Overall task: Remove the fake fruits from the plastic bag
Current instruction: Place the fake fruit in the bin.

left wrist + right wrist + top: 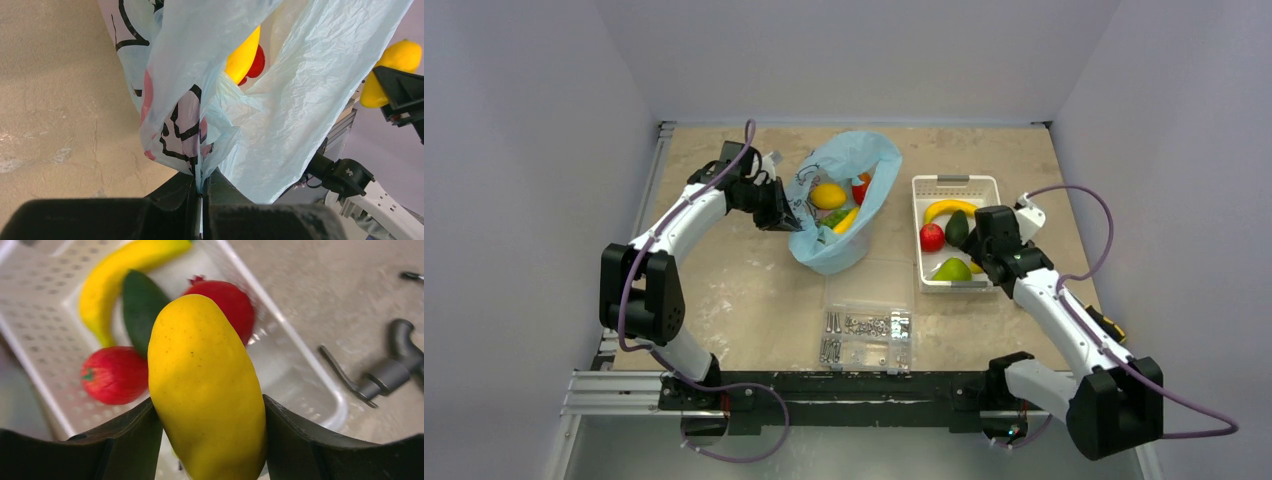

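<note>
Plainly the plastic bag (300, 100) is thin, limp film; the left gripper (202, 197) is pinched shut on its rim, fake fruits (828, 195) lying inside. The yellow fruit (200, 350), likely light, rigid and slick, sits clamped across its middle in the right gripper (210, 407) above the white basket (30, 305)

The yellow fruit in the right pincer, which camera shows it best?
Right wrist: the yellow fruit is large, clamped in the right pincer above the white basket. Left wrist catches it small at the right edge, past the plastic bag. Top view mostly hides it under the arm.
</note>
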Controlling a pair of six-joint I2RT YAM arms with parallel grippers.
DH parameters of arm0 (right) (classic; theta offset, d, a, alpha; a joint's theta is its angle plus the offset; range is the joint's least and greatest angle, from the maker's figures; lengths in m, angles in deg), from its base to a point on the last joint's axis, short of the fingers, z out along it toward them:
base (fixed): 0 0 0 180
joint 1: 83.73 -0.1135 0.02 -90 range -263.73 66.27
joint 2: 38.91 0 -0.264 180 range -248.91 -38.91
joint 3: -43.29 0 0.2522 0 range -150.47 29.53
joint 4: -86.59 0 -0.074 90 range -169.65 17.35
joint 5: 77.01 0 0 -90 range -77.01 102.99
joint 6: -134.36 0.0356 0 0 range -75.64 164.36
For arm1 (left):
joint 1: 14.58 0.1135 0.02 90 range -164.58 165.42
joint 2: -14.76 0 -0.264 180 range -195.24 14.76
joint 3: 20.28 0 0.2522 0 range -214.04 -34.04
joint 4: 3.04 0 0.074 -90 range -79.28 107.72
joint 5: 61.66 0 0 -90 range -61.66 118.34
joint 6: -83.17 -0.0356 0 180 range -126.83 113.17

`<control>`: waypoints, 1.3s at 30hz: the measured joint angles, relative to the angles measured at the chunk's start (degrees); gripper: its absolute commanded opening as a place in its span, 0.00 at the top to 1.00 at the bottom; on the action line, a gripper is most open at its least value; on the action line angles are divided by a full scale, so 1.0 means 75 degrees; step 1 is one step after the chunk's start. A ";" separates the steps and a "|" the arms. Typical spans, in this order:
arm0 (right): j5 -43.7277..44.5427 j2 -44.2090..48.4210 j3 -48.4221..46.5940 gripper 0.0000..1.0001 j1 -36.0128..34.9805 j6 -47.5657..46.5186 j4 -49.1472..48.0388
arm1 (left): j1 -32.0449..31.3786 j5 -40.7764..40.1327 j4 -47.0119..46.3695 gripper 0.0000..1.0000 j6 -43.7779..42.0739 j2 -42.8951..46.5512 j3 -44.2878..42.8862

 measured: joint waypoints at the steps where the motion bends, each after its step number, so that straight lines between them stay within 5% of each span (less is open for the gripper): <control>1: -0.0009 -0.0076 0.0099 1.00 0.0233 0.0108 0.0216 | 0.0000 0.0015 0.0000 1.00 0.0003 0.0000 0.0000; 6: -0.0114 -0.0629 0.0169 0.99 0.0901 0.0379 0.0627 | 0.0000 0.0026 0.0000 1.00 0.0003 0.0000 0.0000; 10: -0.0306 -0.0988 0.0216 0.85 0.0994 0.0379 0.0388 | 0.0000 0.0026 0.0000 1.00 0.0003 0.0000 0.0000; 20: -0.0746 -0.1722 0.0277 0.25 0.1005 -0.0070 -0.0221 | 0.0000 0.0023 0.0000 1.00 0.0000 0.0000 -0.0003; 24: -0.0752 -0.1416 0.0291 0.09 0.1005 -0.0274 -0.0271 | 0.0000 0.0026 0.0003 1.00 0.0000 -0.0003 0.0000; 34: -0.0664 -0.0973 0.0289 0.05 0.0895 -0.1061 -0.0373 | 0.0000 0.0026 0.0000 1.00 0.0000 -0.0003 0.0000; 39: -0.0632 -0.0813 -0.0064 0.09 -0.0289 -0.1778 -0.0705 | 0.0000 0.0029 0.0000 1.00 0.0000 -0.0009 0.0000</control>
